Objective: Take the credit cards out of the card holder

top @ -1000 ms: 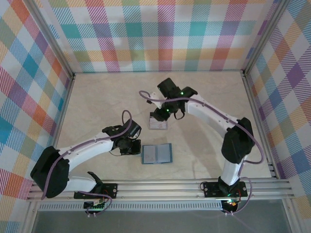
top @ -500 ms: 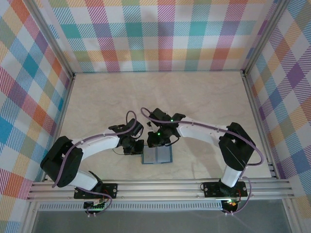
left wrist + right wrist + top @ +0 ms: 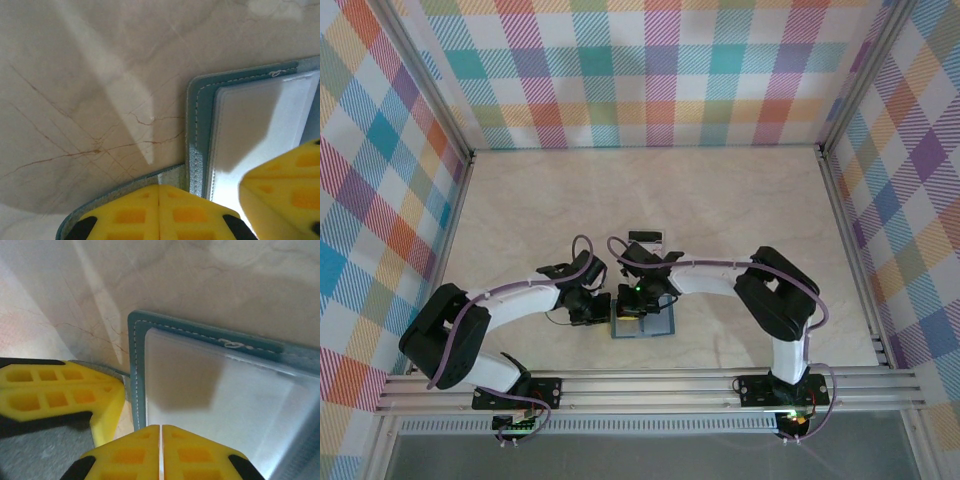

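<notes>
Grippers meet at the near middle of the marble-patterned table (image 3: 740, 200), where the card holder (image 3: 655, 325) lies open and flat, inner side up. In the top view the left gripper (image 3: 600, 312) sits at the holder's left edge, and the right gripper (image 3: 628, 310) hangs over its left half, close beside the left one. In the left wrist view the left gripper (image 3: 159, 191) has its yellow pads pressed together, a thin seam between them. Its tips are at the teal stitched border of the card holder (image 3: 197, 150), just below a small grey-green tab (image 3: 172, 176). Whether the tab is pinched I cannot tell. A finger of the right gripper (image 3: 285, 182) shows to the right, over the clear pocket (image 3: 255, 115). In the right wrist view the right gripper (image 3: 161, 430) is likewise closed but for a narrow gap, a thin pale strip visible between the pads. It is poised over the near edge of the clear pocket (image 3: 215, 390), and the holder's corner (image 3: 136, 355) lies just ahead. The left gripper's yellow finger (image 3: 60, 392) reaches in from the left and ends beside that border. A credit card (image 3: 645, 240), pale with a dark band along its far edge, lies flat on the table beyond the holder and apart from it. Whether more than one card lies there I cannot tell. Plaid walls (image 3: 650, 70) close in the table on three sides.
</notes>
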Tool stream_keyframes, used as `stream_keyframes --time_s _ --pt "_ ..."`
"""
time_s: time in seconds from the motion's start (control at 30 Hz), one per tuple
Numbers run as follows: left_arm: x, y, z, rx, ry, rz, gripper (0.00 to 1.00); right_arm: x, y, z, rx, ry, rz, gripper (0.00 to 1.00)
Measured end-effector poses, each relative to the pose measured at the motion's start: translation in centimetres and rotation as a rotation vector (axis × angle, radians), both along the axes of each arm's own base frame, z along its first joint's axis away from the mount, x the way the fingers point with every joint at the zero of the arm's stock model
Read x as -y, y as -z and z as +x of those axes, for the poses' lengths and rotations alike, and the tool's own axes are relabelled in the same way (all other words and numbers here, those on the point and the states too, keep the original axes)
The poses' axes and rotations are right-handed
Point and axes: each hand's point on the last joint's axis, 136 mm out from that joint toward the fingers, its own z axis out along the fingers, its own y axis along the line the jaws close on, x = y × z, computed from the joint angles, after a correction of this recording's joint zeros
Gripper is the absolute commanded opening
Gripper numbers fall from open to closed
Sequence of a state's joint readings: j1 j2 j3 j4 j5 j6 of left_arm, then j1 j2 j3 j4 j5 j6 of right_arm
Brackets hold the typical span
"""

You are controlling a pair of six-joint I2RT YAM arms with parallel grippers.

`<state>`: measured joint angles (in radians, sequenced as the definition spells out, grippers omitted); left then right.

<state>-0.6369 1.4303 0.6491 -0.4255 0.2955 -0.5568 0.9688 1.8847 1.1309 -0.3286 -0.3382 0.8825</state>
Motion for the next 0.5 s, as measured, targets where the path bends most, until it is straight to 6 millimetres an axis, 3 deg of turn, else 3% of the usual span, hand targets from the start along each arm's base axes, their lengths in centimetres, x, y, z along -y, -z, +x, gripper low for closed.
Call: stream_keyframes --time_s 0.23,0.5 --pt "-0.1 0.0 0.0 0.011 -0.003 -0.012 0.07 0.9 0.6 -0.1 -0.008 0.014 -0.065 0.17" --pt "-0.1 0.0 0.0 0.013 -0.003 -0.013 0.07 2.5 -0.2 0.2 0.068 -0.020 -0.221 0.44"
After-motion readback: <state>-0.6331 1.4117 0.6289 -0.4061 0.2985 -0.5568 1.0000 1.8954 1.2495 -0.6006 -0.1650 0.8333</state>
